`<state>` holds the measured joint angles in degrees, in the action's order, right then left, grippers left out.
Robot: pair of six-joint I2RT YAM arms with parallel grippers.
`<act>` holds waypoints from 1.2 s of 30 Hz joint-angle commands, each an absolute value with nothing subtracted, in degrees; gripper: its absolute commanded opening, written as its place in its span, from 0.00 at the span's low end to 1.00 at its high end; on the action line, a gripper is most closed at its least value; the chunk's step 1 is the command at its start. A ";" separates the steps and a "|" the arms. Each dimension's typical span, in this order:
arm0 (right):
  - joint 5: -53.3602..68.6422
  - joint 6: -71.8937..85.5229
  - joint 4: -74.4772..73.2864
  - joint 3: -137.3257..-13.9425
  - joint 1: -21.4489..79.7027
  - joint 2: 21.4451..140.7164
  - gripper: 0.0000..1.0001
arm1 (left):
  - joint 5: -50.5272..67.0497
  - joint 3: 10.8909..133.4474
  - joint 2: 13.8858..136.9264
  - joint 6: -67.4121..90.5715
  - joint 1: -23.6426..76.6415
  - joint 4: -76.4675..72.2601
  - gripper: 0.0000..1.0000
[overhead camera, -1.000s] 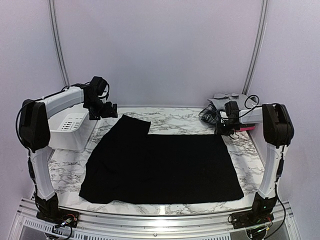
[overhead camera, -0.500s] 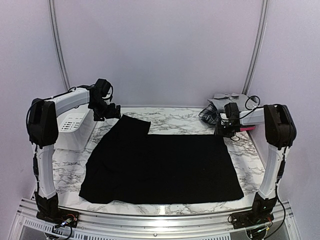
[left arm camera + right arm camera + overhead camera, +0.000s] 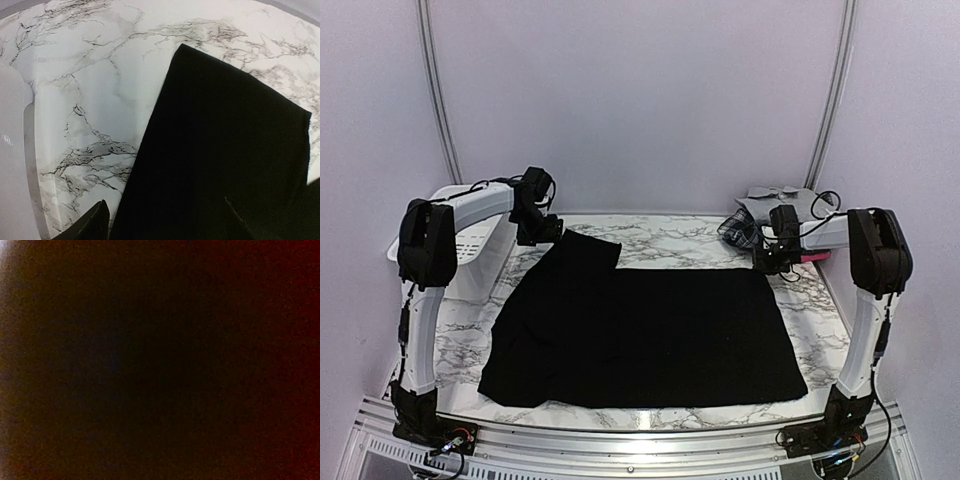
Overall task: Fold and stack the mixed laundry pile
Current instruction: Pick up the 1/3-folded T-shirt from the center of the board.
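A black cloth (image 3: 640, 330) lies spread almost flat across the marble bench (image 3: 670, 232) and takes up most of it. A narrower flap runs off toward the far left corner. The rest of the laundry sits bunched at the far right edge: a grey garment (image 3: 782, 197), a plaid piece (image 3: 738, 230) and a sliver of a pink piece (image 3: 810, 258). A white basket (image 3: 455, 250) stands to the far left, clear of the cloth.

The step in hand looks like taking the far edge of the cloth, one arm at each far corner, for the first fold. The left gripper (image 3: 545, 232) hovers over the far left flap with its jaws apart. In its wrist view one dark finger (image 3: 92, 225) hangs over bare marble just beside the cloth's edge, and nothing is caught between the jaws. The right gripper (image 3: 767, 263) is down at the far right corner and clenched. Its own camera shows only darkness, so I cannot tell whether it actually has fabric pinched, though the position suggests it does.

As I see it, the left arm needs to drop onto the flap's corner and close on it. Then both arms would lift together and carry the far edge toward the near edge, keeping it taut so the fold lands square.
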<state>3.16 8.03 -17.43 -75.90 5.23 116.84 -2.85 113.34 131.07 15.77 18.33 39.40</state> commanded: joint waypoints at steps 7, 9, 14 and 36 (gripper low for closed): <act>5.93 8.12 -20.53 -76.88 6.39 118.15 0.00 | -10.56 119.36 138.70 12.08 18.86 42.05 0.71; 5.86 8.16 -20.48 -76.63 6.50 118.26 0.00 | -11.62 120.92 140.13 11.71 18.89 42.02 0.70; 5.80 7.96 -20.54 -76.31 6.50 118.23 0.00 | -12.95 125.92 144.05 10.75 18.79 42.01 0.65; 6.77 7.54 -20.87 -76.84 6.55 117.12 0.00 | 0.48 122.59 147.56 11.72 17.99 41.98 0.20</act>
